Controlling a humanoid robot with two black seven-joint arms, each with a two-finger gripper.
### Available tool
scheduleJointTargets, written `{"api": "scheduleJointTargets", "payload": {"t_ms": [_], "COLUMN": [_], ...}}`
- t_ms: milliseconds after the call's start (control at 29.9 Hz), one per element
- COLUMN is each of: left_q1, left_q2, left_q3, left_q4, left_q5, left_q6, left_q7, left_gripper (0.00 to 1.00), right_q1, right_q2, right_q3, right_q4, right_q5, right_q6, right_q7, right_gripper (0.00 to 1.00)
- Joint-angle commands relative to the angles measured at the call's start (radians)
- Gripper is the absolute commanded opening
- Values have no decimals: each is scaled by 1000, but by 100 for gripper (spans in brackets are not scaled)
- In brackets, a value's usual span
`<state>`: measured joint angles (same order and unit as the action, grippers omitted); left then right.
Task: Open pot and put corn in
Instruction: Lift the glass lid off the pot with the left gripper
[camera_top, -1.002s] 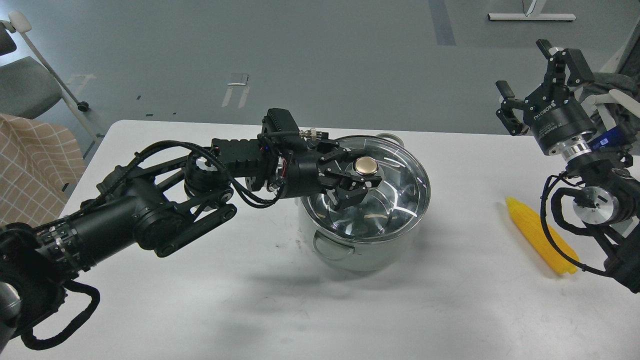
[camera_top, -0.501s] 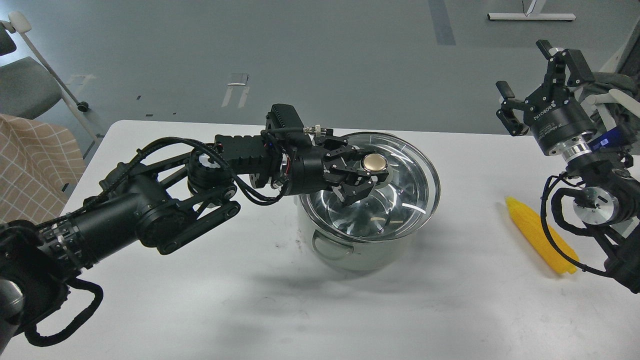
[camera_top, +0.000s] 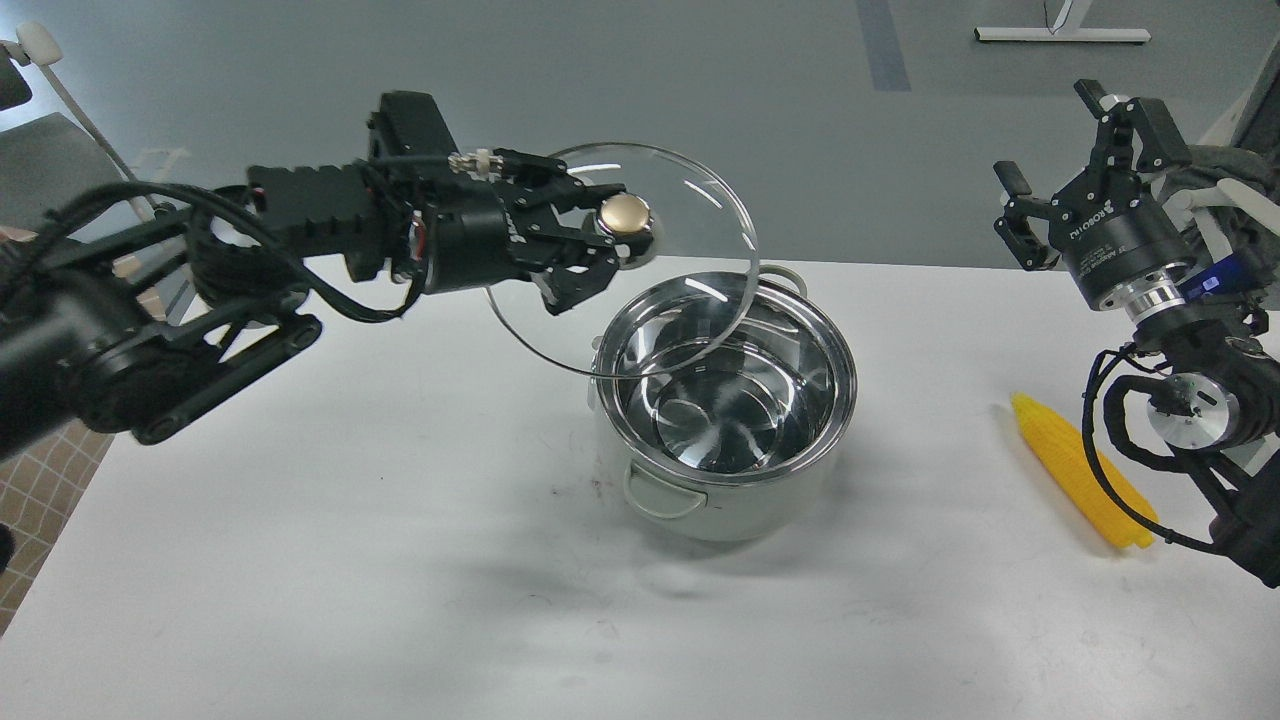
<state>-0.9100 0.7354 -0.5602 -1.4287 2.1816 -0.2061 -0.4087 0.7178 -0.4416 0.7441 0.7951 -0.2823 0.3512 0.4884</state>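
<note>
The pale grey-green pot stands uncovered at the table's middle, its shiny steel inside empty. My left gripper is shut on the brass-coloured knob of the glass lid and holds the lid tilted in the air, up and to the left of the pot. The yellow corn cob lies on the table at the right. My right gripper is open and empty, raised well above and behind the corn.
The white table carries the pot and corn. A chair and a checked cloth are at the left, off the table. A black cable from my right arm loops over the corn's near end.
My left gripper has lifted the glass lid off the pot and swung it up and to the left. The pot now stands uncovered. The right arm and the corn have not moved.
</note>
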Motion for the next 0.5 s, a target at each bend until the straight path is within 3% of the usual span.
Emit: {"api": "scheduleJointTargets", "payload": {"t_ms": [0,134,334,468], "left_q1": [32,159,411,506], "left_q2": [119,234,245,230], "left_q3": [-10,-23,-124,-170], "left_q4": [-29,-29,42,105], "left_q5": [0,0,0,0], "left_q6": [45,157,292,367], "left_q7": [-1,-2,-19,-24], "left_gripper": [17,18,18,19], "right_q1": [-1,-1,-6,-12], "right_q2": [3,1,3,3], "right_q3": [0,0,0,1], "right_q4": [1,4,12,13], "right_q5": [0,0,0,0], "right_q6": [0,0,0,0], "right_q7": [0,0,0,0], "right_gripper": [100,100,100,100]}}
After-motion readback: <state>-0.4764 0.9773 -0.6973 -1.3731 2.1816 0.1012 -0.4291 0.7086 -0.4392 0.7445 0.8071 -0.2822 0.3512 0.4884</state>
